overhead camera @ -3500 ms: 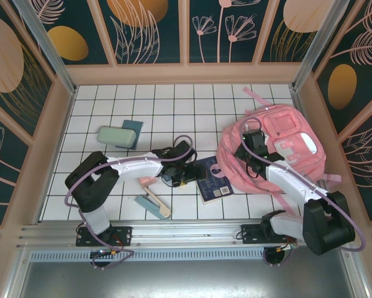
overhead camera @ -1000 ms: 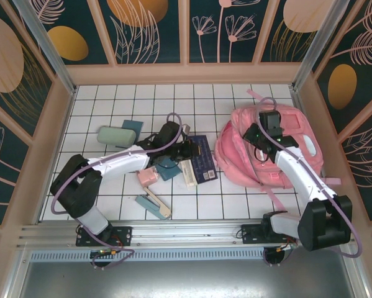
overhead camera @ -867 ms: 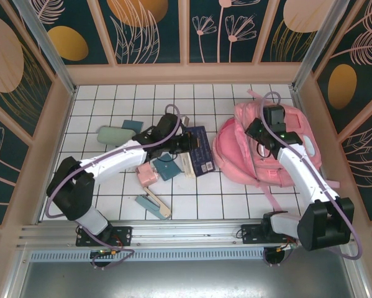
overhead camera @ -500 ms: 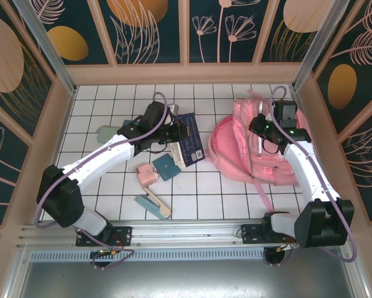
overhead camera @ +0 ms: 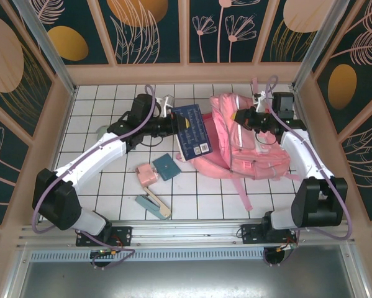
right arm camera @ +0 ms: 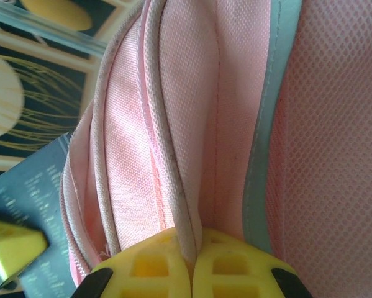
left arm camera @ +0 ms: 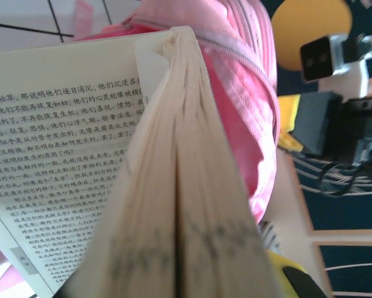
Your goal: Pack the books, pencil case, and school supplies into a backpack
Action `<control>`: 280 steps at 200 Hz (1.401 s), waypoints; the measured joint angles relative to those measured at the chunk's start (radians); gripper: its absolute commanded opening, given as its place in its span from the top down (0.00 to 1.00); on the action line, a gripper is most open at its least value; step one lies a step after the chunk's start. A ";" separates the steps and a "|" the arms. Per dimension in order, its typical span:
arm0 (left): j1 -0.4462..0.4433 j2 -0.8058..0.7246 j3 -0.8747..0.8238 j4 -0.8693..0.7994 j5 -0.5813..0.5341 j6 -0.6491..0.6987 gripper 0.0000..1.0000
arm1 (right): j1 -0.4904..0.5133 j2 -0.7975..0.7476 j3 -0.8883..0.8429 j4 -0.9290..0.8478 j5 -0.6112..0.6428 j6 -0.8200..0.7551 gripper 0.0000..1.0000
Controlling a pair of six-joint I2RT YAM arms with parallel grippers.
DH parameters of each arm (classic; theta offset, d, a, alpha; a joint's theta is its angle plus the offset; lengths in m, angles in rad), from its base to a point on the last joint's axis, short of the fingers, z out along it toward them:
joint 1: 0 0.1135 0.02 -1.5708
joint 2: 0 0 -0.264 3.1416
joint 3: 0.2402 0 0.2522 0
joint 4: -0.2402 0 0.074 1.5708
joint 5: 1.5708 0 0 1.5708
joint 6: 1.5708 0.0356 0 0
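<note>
Our left gripper (overhead camera: 172,123) is clamped on a navy book (overhead camera: 193,131), held tilted above the tiles (overhead camera: 204,198) and just beside the backpack (overhead camera: 260,155). Our right gripper (right arm camera: 189,266) pinches the backpack's edge cord, jaws closed on it. On the tiles near the book lie a pink piece (overhead camera: 147,174), a teal square (overhead camera: 167,166) and the stapler (overhead camera: 153,206). Our left arm (overhead camera: 105,149) covers most of the case (overhead camera: 100,131).

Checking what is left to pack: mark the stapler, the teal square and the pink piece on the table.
stapler (overhead camera: 153,205), top external view, middle of its teal body.
teal square (overhead camera: 167,166), top external view, centre of its flat face.
pink piece (overhead camera: 148,175), top external view, centre of its top.
</note>
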State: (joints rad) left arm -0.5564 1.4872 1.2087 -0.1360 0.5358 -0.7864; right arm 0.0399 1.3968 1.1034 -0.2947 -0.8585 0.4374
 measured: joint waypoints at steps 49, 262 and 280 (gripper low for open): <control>0.021 0.125 -0.021 0.192 0.131 -0.130 1.00 | -0.020 0.005 -0.065 0.208 -0.163 0.150 1.00; -0.158 0.853 0.515 0.543 0.132 -0.473 0.80 | 0.045 0.022 -0.121 0.488 -0.118 0.439 1.00; -0.181 0.974 0.686 0.493 0.136 -0.465 0.57 | 0.046 0.022 -0.132 0.502 -0.094 0.441 1.00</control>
State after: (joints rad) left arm -0.7376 2.4607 1.8946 0.3569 0.6720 -1.2510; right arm 0.0860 1.4185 0.9710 0.2070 -0.9527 0.8787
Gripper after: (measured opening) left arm 0.304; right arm 0.058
